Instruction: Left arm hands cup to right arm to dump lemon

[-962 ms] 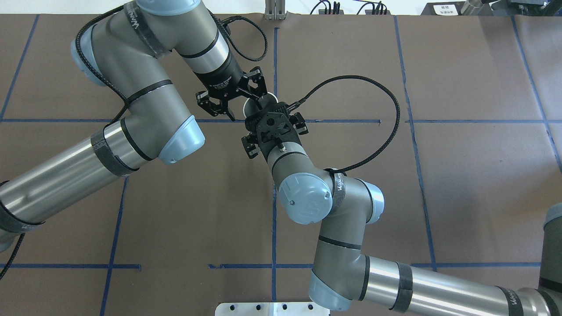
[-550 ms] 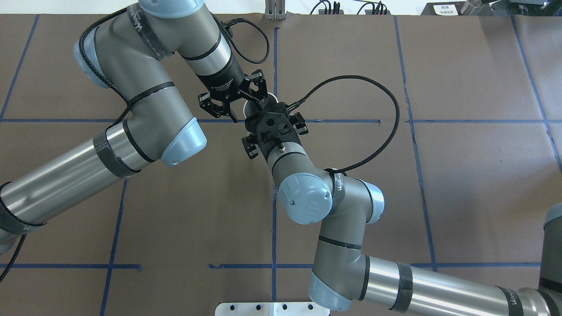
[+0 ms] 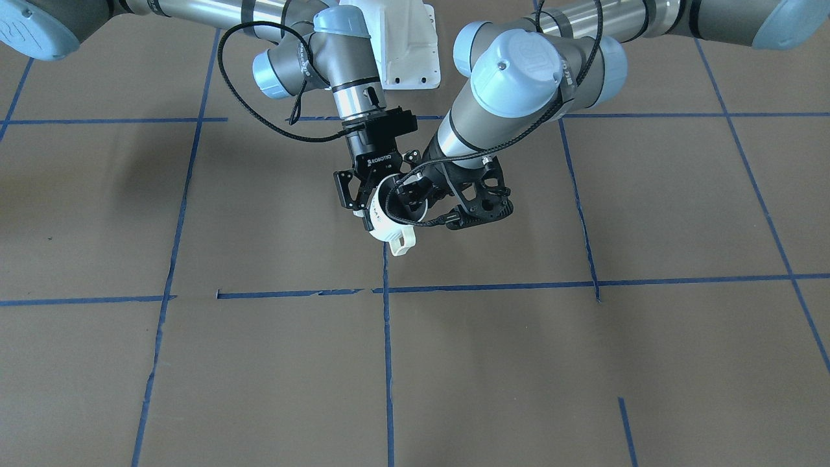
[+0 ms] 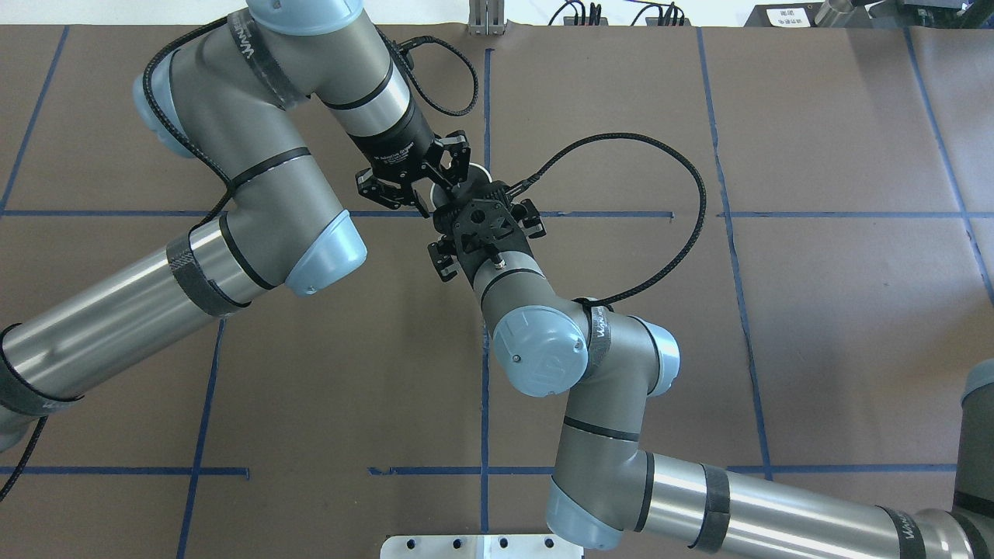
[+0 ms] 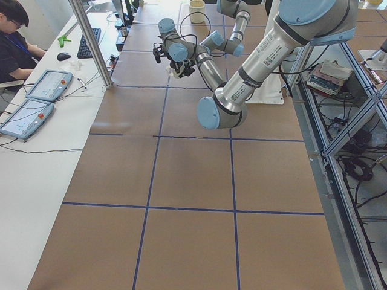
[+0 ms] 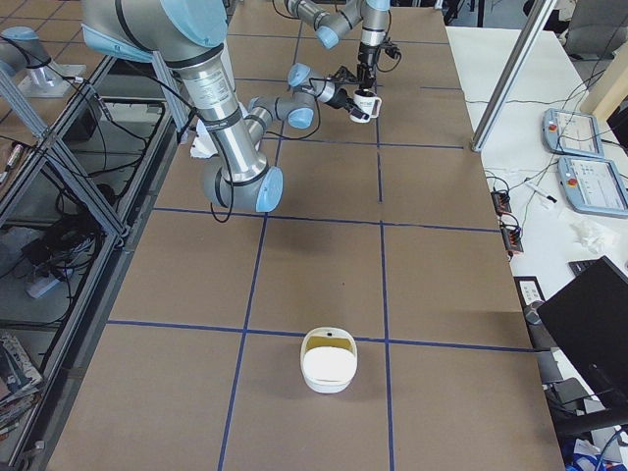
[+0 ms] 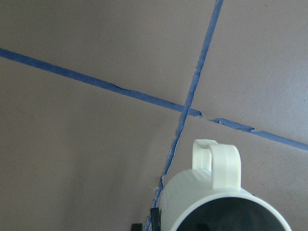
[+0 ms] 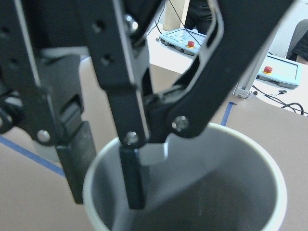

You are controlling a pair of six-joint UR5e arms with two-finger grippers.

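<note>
The white ribbed cup (image 3: 384,226) hangs above the table's middle, its cream handle (image 3: 402,244) pointing away from the robot. My right gripper (image 3: 379,204), the blocky ROBOTIQ one, comes down around the cup's body and is shut on it. My left gripper (image 3: 408,198), the open-frame one, reaches in from above. In the right wrist view one of its fingers (image 8: 131,178) dips inside the cup (image 8: 226,187) and stands off the wall, so the jaws are open. In the left wrist view the cup (image 7: 211,197) fills the bottom edge. The lemon is hidden.
Brown paper with blue tape lines (image 4: 606,214) covers the table. A white bowl (image 6: 329,365) with something yellow-green in it sits far toward the right end. Operator pendants (image 6: 579,132) and a metal post (image 6: 510,69) line the far side.
The left arm and its gripper have shifted slightly to the right, further over the cup. The right arm and the cup have stayed where they were.
</note>
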